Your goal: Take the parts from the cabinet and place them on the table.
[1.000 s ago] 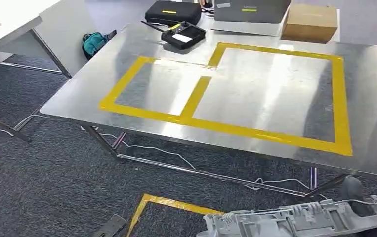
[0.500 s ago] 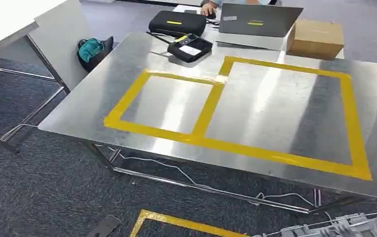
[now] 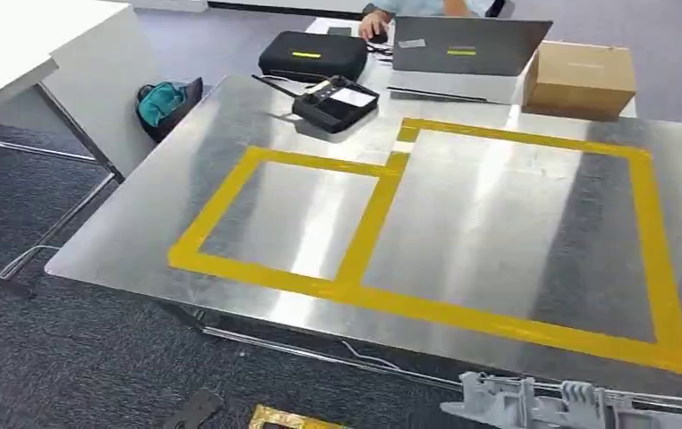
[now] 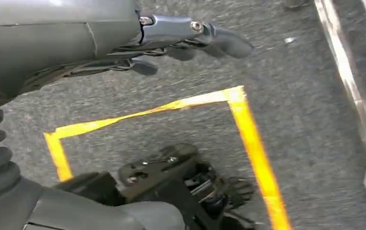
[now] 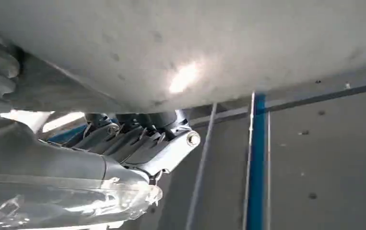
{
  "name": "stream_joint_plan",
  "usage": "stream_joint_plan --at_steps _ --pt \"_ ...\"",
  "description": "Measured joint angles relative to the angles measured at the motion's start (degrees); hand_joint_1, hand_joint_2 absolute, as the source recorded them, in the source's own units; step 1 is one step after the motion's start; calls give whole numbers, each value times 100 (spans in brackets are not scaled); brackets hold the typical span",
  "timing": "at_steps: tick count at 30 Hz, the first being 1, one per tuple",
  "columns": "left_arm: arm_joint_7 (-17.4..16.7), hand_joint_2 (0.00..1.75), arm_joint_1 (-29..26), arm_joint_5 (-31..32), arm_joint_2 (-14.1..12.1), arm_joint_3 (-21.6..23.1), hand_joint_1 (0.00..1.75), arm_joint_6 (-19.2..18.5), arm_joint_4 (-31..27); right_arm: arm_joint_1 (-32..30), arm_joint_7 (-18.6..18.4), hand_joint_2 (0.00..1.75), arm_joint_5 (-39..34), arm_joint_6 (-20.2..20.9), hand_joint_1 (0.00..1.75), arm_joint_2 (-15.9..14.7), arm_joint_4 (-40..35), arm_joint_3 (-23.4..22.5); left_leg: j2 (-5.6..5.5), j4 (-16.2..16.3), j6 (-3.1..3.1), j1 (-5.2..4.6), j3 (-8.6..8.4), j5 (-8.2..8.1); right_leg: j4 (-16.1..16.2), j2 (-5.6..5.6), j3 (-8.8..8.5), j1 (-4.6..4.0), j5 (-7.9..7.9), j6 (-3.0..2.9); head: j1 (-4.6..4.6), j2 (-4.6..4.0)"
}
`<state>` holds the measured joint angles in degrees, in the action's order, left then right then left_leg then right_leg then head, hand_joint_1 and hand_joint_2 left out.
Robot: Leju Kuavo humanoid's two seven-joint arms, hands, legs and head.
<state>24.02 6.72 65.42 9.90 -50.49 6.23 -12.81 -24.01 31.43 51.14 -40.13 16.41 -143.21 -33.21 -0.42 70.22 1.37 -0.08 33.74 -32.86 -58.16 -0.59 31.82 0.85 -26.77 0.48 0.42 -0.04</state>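
your metal surface [image 3: 462, 223] spreads ahead, marked with yellow tape [image 3: 382, 201] in two boxes. behind it sit a laptop [image 3: 467, 46], a cardboard box [image 3: 580, 80], a black case [image 3: 312, 55] and a small black handheld controller. the grey part [image 3: 569, 407] sits low at the near edge, short of the surface. your right hand [image 5: 137, 139] curls against the part, holding it. your left hand [image 4: 181, 40] hangs over carpet, fingers loosely extended, holding nothing.
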Motion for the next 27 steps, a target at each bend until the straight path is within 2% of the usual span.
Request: stream_joint_plan --at_steps 1,2,3,4,5,7,8,9,10,11,12,13,14,16,17,18,19,20,21,22,23,24,25,26,27 --pt "2 175 -10 0 -2 0 0 -2 0 1 -107 175 -35 42 175 -96 0 -144 0 285 21 13 263 -208 31 -9 -55 12 -35 4 2 0" --pt "2 175 -22 -2 -4 0 0 -2 0 14 -238 175 -79 123 175 -219 2 -304 0 408 43 23 459 -399 58 -22 -130 27 -81 12 -7 0" --pt "4 175 -26 -7 -9 0 0 -2 0 37 -341 175 -147 212 175 -332 4 -483 0 348 48 29 565 -446 71 -34 -210 45 -136 36 -2 0" --pt "4 175 -28 -7 -11 0 0 -2 0 75 -387 175 -181 276 175 -420 4 -638 1 130 59 36 566 -327 81 -43 -315 66 -204 62 -7 0" --pt "4 175 -28 -7 -17 0 0 -2 0 98 -417 175 -203 295 175 -502 4 -770 1 -185 63 46 504 -72 93 -43 -422 86 -269 87 -6 0" --pt "7 175 -45 -7 -22 0 0 -4 4 123 -432 175 -227 306 175 -614 4 -948 9 -985 69 78 344 852 116 -35 -555 106 -423 180 -13 0" --pt "9 175 -34 -9 -20 0 0 -4 9 132 -435 175 -227 323 175 -664 6 -1013 64 -1177 60 96 330 667 95 -60 -628 82 -544 219 -53 0" --pt "11 175 -25 -9 -20 0 0 -7 7 139 -435 175 -229 326 175 -699 2 -1068 67 -1164 34 74 296 614 195 -66 -679 83 -714 266 -22 0" --pt "19 175 -21 -7 -24 2 0 -7 7 145 -430 175 -221 330 175 -732 0 -1101 36 -1255 -15 86 281 579 122 -62 -871 90 -561 330 -27 0" --pt "22 175 -12 -7 -26 2 0 -4 9 132 -432 175 -229 334 175 -743 -2 -1140 30 -1263 -44 77 250 570 191 -46 -899 88 -443 371 -15 0" --pt "22 175 -11 -9 -28 2 0 -4 7 155 -434 175 -232 339 175 -767 -2 -1178 28 -1272 -104 91 142 668 219 -27 -913 102 -530 399 -22 2" --pt "22 175 -31 -9 -35 2 0 -4 9 174 -430 175 -221 354 175 -787 7 -1188 41 -1297 -161 91 58 861 89 8 -936 92 -653 392 11 2" --pt "22 175 -37 -9 -39 0 0 -4 9 185 -432 175 -229 352 175 -800 4 -1197 48 -1296 -194 83 -29 870 -275 24 -784 90 -846 395 39 2" --pt "22 175 -27 -9 -31 2 0 -4 9 176 -435 175 -232 347 175 -808 7 -1232 53 -1294 -227 42 -89 812 -1153 25 -181 76 -1224 395 68 0" --pt "22 175 -29 -9 -31 2 0 -4 9 176 -435 175 -223 347 175 -811 7 -1254 53 -1289 -237 17 -106 780 -1417 24 95 64 -1389 384 81 0" --pt "22 175 -41 -9 -31 2 0 -4 9 178 -439 175 -223 356 175 -817 7 -1274 53 -1285 -247 2 -132 745 -1412 24 214 48 -1383 374 77 0" --pt "22 175 -49 -9 -31 2 0 -4 9 200 -478 175 -245 431 175 -833 7 -1313 53 -1285 -252 -5 -183 704 -1193 24 220 26 -1196 347 79 0" --pt "22 175 -48 -11 -28 0 0 -4 9 238 -531 175 -308 575 175 -874 7 -1401 50 -1285 -251 -12 -246 660 -820 25 145 10 -899 316 87 0" --pt "22 175 -48 -17 -26 2 0 -4 9 315 -555 175 -432 838 175 -961 9 -1574 51 -1285 -243 -13 -324 604 -318 26 24 -6 -486 293 90 0" --pt "22 175 -62 -28 -26 2 0 -7 11 413 -546 175 -546 1081 175 -1029 17 -1754 47 -1298 -226 -13 -350 559 -119 39 -42 -26 -30 252 81 0" --pt "22 175 -51 -50 -26 2 0 -7 11 521 -539 175 -641 1289 175 -1069 39 -1904 43 -1276 -206 -19 -412 547 -100 58 21 -47 -126 234 70 0" --pt "17 175 -51 -63 -28 0 0 -4 11 700 -507 175 -761 1680 175 -1180 68 -2186 44 -1299 -171 -16 -400 548 -72 62 -12 -85 -136 182 85 0" --pt "17 175 -47 -70 -33 0 0 -4 11 815 -498 175 -833 1977 175 -1283 92 -2457 44 -1285 -136 -17 -421 561 -55 48 3 -87 -64 139 81 0" --pt "17 175 -45 -83 -28 2 0 -4 11 937 -485 175 -866 2209 175 -1375 120 -2665 43 -1283 -121 -16 -425 570 -50 43 8 -86 -67 121 81 0" --pt "15 175 -43 -96 -26 0 0 -4 11 1037 -468 175 -874 2431 175 -1445 150 -2844 43 -1280 -96 -13 -431 591 -40 28 -63 -75 -56 103 73 0"
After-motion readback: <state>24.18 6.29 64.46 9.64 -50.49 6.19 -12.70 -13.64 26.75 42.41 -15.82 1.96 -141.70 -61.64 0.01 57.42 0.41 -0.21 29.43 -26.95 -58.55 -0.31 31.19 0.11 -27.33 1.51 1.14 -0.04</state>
